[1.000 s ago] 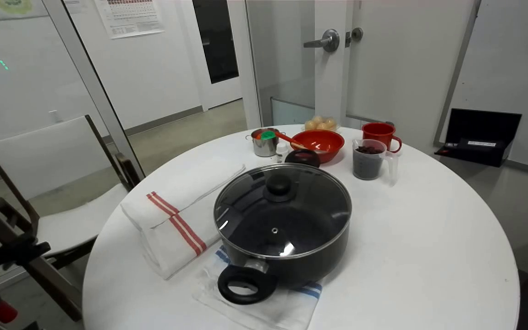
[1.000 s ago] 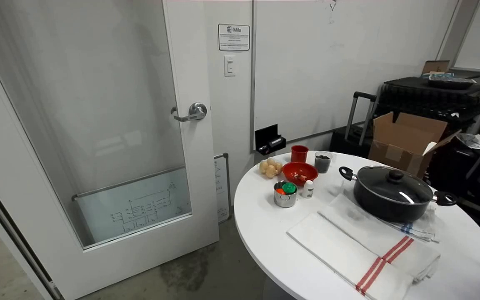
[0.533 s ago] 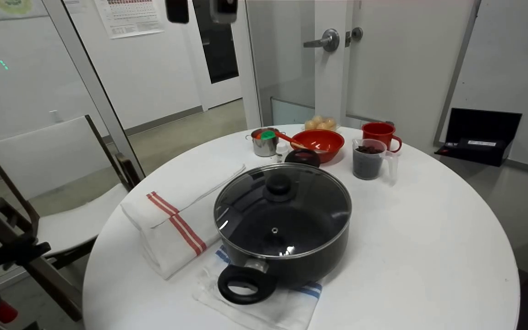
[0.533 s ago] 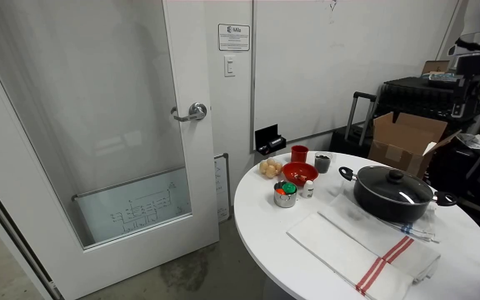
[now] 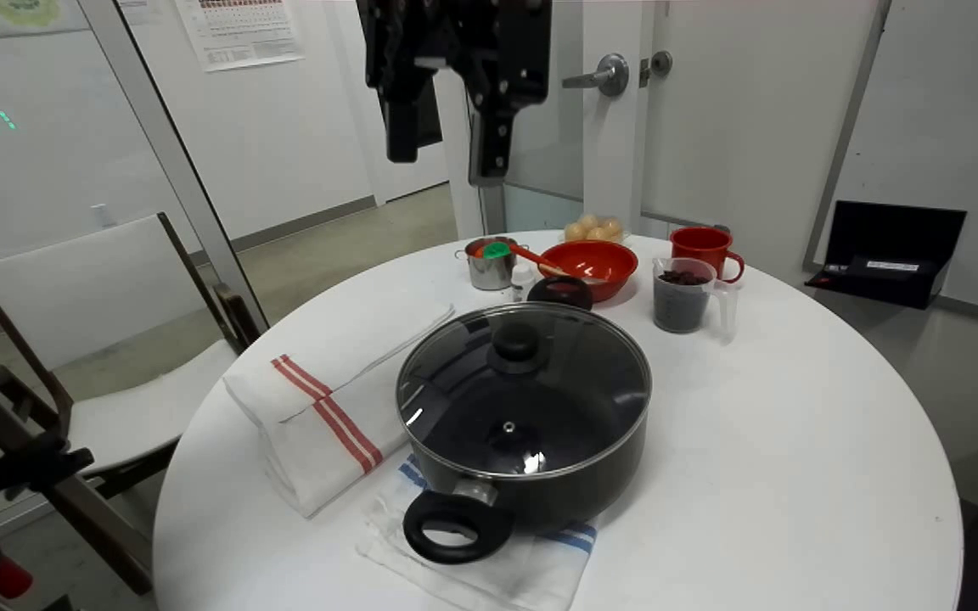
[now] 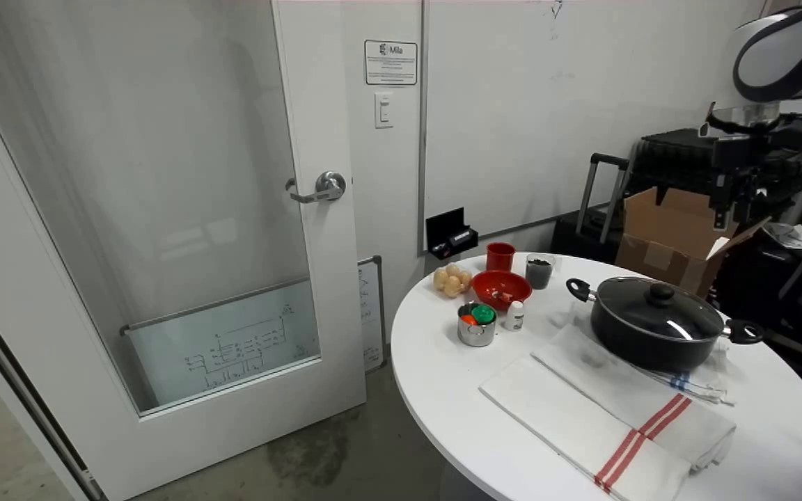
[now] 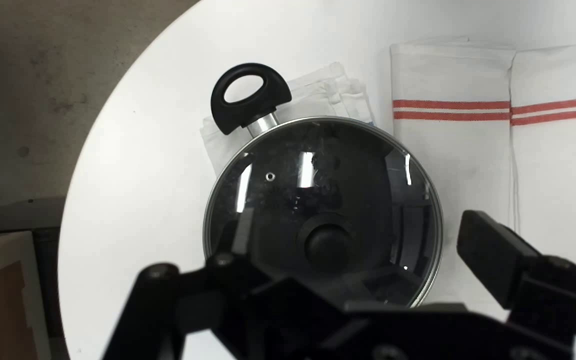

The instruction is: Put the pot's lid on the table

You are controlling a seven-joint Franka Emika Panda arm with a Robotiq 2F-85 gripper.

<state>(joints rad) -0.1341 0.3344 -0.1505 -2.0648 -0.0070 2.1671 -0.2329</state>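
Lower than half a second ago, the gripper (image 5: pixel 445 166) has dropped well into sight in both exterior views, while the lid (image 5: pixel 524 392) and pot (image 6: pixel 641 341) sit as they did. Its jaws stand wide apart and hold nothing; the fingers (image 7: pixel 488 250) are well apart from the knob (image 7: pixel 329 247), which shows between them in the wrist view, slightly off their middle. It looks like the approach to a grasp.

The lid is seated on the pot, closing it. It should be stiff, fairly heavy and breakable, being glass with a metal rim. The knob looks hard and smooth, so a shallow pinch could slip: better to straddle it, close low on its sides, and lift straight up so the lid does not swing. It will want a soft landing on the table (image 5: pixel 795 475).

A blue-striped cloth (image 5: pixel 531 573) lies partly under the pot. In an exterior view, a red-striped cloth (image 5: pixel 332 412) lies to the pot's left; more table stretches right, the likelier spot. Far off stand a bowl (image 6: pixel 484 285), a mug (image 5: pixel 697 246) and a steel pan (image 5: pixel 489 276).
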